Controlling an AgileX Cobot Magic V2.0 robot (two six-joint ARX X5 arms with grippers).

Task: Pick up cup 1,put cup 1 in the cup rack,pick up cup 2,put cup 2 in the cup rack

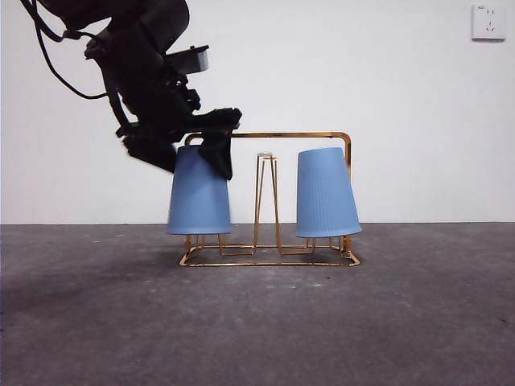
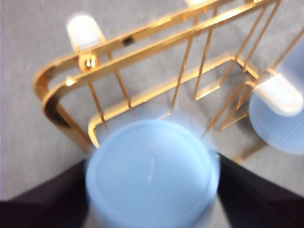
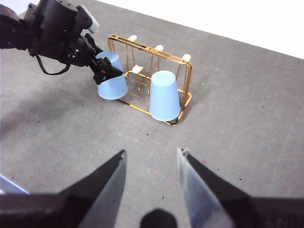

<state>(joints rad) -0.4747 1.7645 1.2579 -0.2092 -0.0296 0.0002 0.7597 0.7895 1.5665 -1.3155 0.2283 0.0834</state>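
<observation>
The gold wire cup rack (image 1: pixel 290 135) stands mid-table. One blue cup (image 1: pixel 326 193) sits upside down over the rack's right pegs, also seen as cup (image 3: pixel 165 95). A second blue cup (image 1: pixel 199 197) hangs upside down over the left pegs, its rim just above the rack base. My left gripper (image 1: pixel 193 157) is open around that cup's upturned bottom. In the left wrist view the cup (image 2: pixel 152 173) fills the space between my black jaws, with the rack (image 2: pixel 142 40) behind it. My right gripper (image 3: pixel 152 175) hovers open, well back from the rack (image 3: pixel 191 78).
A grey tabletop (image 1: pixel 418 322) stretches around the rack, with a white wall behind and a wall socket (image 1: pixel 488 22) at the top right. White-capped peg tips (image 2: pixel 85 31) stick up beside the left cup.
</observation>
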